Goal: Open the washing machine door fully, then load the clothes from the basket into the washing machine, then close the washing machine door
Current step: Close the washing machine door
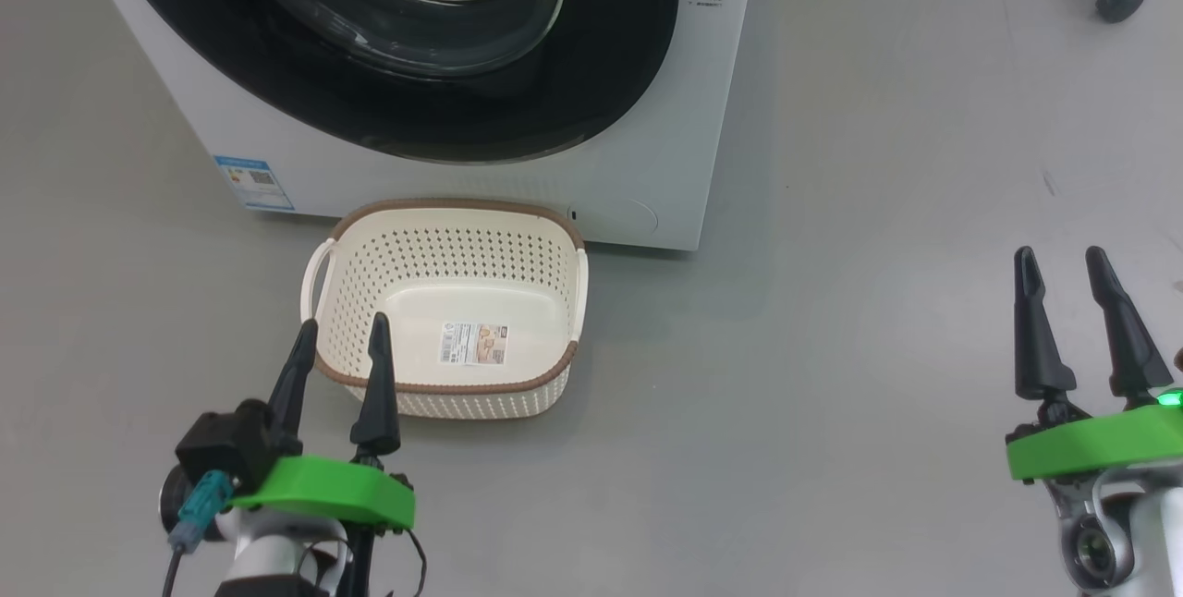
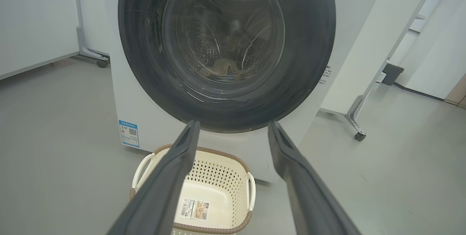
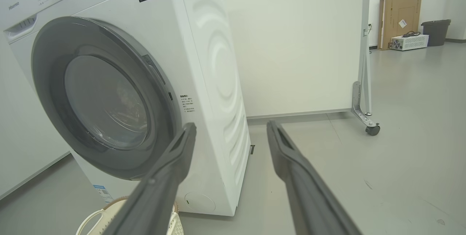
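Just past my left jaws sits the basket [image 1: 462, 250] on the floor [image 1: 832, 347], and nothing lies in it. Both my jaws are spread wide and hold nothing. Further ahead of the left jaws is the washer [image 1: 647, 163], and its door [image 1: 416, 130] looks shut flat against it. Through the glass, low in the drum, I see what I think is the clothes [image 2: 222, 67], a pale lump too dim to be sure of. My right jaws are off to the side, well apart from washer and basket.

What could go wrong? The door may look shut but not be clicked in, and then it could swing out. If I push it to check, my left jaws could bump the basket, since one tip is right at its rim. If I tug the door, the clothes could spill out.
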`<state>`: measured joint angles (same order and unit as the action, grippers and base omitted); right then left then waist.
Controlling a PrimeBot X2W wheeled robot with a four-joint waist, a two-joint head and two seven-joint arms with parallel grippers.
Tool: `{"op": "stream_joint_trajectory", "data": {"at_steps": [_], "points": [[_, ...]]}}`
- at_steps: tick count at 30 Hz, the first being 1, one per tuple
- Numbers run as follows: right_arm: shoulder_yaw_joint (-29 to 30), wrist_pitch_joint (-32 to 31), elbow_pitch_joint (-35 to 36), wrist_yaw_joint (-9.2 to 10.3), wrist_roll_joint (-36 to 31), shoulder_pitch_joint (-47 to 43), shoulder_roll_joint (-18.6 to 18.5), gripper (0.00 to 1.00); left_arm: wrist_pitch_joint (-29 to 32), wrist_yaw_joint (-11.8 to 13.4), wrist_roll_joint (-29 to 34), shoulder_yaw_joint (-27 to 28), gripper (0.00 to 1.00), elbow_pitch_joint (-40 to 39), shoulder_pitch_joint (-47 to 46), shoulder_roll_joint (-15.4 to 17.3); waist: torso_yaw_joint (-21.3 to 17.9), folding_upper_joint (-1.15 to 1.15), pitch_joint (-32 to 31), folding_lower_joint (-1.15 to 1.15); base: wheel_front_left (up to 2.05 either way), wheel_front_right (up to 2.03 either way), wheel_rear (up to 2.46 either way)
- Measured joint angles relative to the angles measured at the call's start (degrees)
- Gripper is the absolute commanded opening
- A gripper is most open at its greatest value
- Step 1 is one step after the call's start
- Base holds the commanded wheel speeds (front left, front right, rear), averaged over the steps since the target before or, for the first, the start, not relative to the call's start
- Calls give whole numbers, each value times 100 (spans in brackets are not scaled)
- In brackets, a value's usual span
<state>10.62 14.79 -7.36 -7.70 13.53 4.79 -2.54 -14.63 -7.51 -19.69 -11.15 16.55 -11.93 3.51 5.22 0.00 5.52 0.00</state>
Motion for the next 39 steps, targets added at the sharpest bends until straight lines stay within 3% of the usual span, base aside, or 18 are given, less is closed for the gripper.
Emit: {"op": "stream_joint_trajectory", "data": {"at_steps": [39], "points": [[-18,0,-30,1,0,-113,3,100,0,0,-313,-118,100,29,72,58,-54,0,-31,0,0,0,0]]}}
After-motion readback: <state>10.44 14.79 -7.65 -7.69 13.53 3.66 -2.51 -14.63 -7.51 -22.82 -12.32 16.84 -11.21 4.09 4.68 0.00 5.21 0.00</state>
